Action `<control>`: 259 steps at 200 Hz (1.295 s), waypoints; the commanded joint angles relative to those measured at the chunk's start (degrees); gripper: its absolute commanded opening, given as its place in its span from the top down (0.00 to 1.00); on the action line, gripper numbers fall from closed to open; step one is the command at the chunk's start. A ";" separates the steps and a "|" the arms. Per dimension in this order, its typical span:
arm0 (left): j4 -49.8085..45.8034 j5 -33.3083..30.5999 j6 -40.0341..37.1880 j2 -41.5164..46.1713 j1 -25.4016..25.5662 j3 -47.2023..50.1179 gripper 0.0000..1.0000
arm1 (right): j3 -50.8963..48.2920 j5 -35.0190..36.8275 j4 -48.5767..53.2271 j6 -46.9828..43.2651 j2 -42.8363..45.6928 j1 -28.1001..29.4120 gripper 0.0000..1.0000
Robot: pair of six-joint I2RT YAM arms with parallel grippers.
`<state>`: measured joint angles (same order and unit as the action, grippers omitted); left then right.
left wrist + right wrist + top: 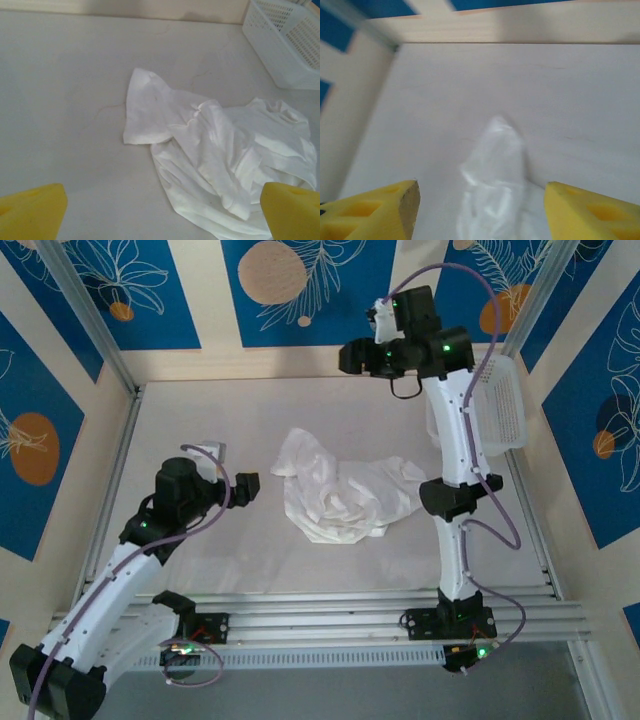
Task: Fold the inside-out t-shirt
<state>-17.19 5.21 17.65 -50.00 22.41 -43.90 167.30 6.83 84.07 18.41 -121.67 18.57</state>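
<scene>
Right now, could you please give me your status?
Left tool, right tool open, empty. T-shirt crumpled mid-table, unfolded. Basket at right edge, apart.

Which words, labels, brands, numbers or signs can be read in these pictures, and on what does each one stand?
There are none to read.
The t-shirt shows no print or tag that can be read.
The basket is plain white mesh without a label.
The wall panels carry only leaf and circle drawings, no letters or numbers.
</scene>
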 commanded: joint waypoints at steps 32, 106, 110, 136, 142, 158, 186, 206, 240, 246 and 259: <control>1.76 11.76 9.36 -14.42 4.94 -5.93 0.20 | -37.04 25.38 -1.96 2.88 23.84 -3.09 0.31; 5.03 5.73 11.78 -41.63 17.30 -20.21 0.34 | -103.53 -9.34 -40.22 15.39 43.59 -2.70 0.31; 5.16 5.68 11.57 -42.82 17.35 -20.92 0.34 | -105.72 -9.94 -42.08 16.60 43.34 -1.78 0.31; 4.53 1.96 11.66 -49.30 17.40 -24.72 0.31 | -115.58 -13.21 -51.66 22.17 40.25 2.89 0.31; 4.48 1.45 11.47 -50.68 17.40 -25.43 0.30 | -116.40 -12.50 -52.47 22.69 39.53 3.66 0.33; 3.80 1.80 11.44 -54.34 17.35 -27.85 0.30 | -117.00 -11.00 -53.19 22.76 38.02 4.97 0.50; 1.38 -0.87 11.92 -58.60 17.31 -30.18 0.49 | -115.55 -5.79 -50.52 21.95 38.39 5.58 0.94; -0.63 -5.84 11.72 -57.74 16.68 -29.70 0.84 | -115.14 -2.58 -49.17 20.91 41.85 5.51 1.00; -3.38 -7.52 10.71 -48.74 13.16 -27.80 1.00 | -113.77 -0.11 -47.00 19.09 51.26 4.14 1.00; -4.22 -7.83 10.24 -46.31 12.47 -27.78 1.00 | -113.18 0.10 -46.69 18.87 53.32 3.81 1.00; -6.23 -9.23 9.49 -40.80 11.24 -28.09 1.00 | -111.32 1.12 -45.75 18.21 58.05 2.99 1.00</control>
<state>-19.46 -0.05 29.19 -102.13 36.29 -71.44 51.66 4.93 36.03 38.52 -71.66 22.85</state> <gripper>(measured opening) 0.045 0.050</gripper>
